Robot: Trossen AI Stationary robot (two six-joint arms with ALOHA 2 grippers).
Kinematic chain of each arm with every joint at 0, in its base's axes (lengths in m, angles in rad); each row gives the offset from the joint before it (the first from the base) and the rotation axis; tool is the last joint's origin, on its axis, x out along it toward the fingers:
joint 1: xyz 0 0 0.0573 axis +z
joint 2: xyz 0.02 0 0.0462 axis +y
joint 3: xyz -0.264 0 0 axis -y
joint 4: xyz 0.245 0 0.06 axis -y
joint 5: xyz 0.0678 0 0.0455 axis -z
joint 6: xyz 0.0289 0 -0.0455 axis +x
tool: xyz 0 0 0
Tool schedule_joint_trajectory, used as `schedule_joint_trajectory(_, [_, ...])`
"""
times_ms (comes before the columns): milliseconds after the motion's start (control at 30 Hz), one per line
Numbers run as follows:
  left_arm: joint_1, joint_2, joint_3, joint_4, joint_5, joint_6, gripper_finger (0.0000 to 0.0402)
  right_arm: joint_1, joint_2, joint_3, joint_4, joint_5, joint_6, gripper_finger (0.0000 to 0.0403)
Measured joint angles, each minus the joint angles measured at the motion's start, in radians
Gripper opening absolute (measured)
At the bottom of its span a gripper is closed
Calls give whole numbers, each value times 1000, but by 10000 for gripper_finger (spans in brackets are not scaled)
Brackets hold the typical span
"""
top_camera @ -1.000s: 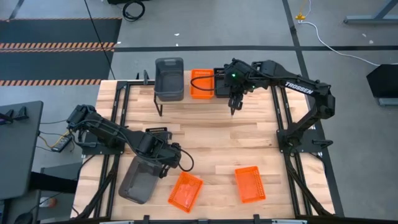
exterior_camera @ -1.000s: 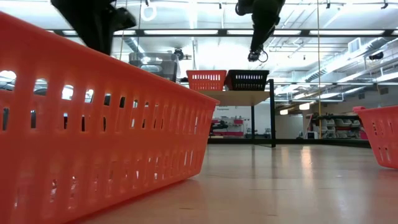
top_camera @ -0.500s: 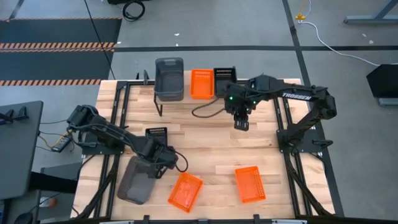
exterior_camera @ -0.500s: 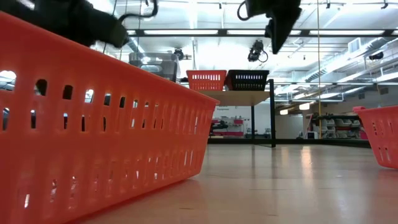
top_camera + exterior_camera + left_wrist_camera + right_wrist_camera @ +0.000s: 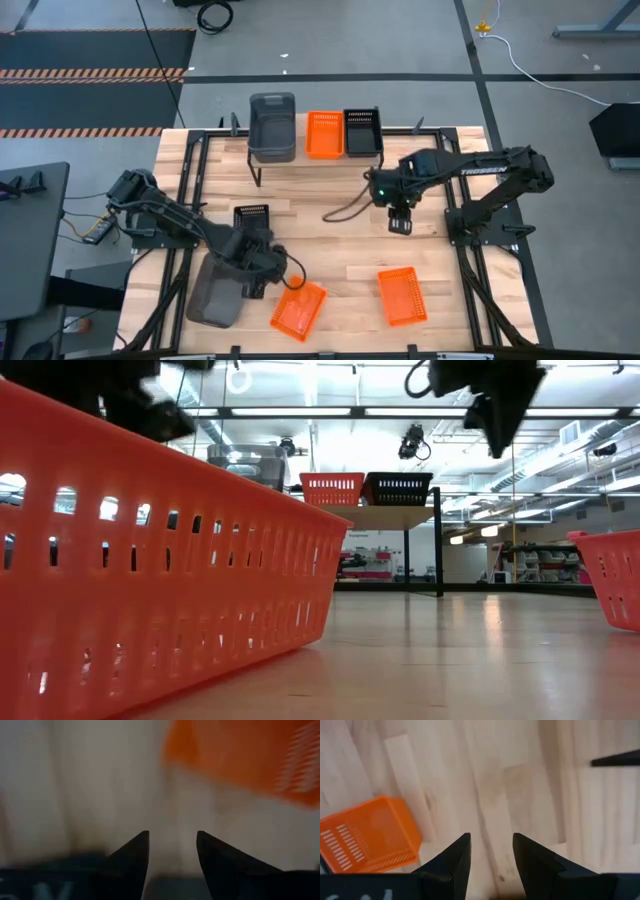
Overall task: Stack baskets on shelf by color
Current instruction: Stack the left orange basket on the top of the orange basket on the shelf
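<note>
On the shelf [image 5: 385,517] at the table's far edge stand, left to right, a grey basket [image 5: 272,125], an orange basket [image 5: 323,133] and a black basket [image 5: 362,131]. On the table lie a grey basket [image 5: 218,292], a black basket [image 5: 252,213] and two orange baskets [image 5: 298,307] [image 5: 400,296]. My left gripper [image 5: 264,274] is open, between the table's grey basket and the left orange basket [image 5: 245,755]. My right gripper [image 5: 400,222] is open over bare wood, with the right orange basket [image 5: 367,840] nearer the near edge.
Black metal frame rails [image 5: 195,180] run along the table's left and right sides. A dark cable [image 5: 345,208] trails from the right arm over the table's middle. Bare wood [image 5: 330,240] lies between shelf and near baskets. The low view is largely blocked by the left orange basket [image 5: 150,570].
My right gripper has drawn back from the black basket on the shelf, moving toward the table's near edge and slightly right; the black basket stays on the shelf. My left gripper has moved toward the near edge, closer to the left orange basket.
</note>
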Motion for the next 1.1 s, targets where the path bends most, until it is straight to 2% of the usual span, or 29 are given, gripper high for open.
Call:
schedule_joint_trajectory(133, [-81,0,9,149,2,75,173,62,-60,-84,44,0,76,154])
schedule_joint_trajectory(333, [-178,4,9,228,-10,2,172,147,-138,-208,141,20,256,154])
schedule_joint_trajectory(533, [-262,15,9,384,-80,-1,172,230,-154,-304,206,27,405,154])
schedule_joint_trajectory(700, [-285,80,9,431,-97,3,172,283,-127,-345,227,27,476,154])
schedule_joint_trajectory(1100, [-314,247,8,524,-58,-36,172,393,-103,-350,263,27,576,154])
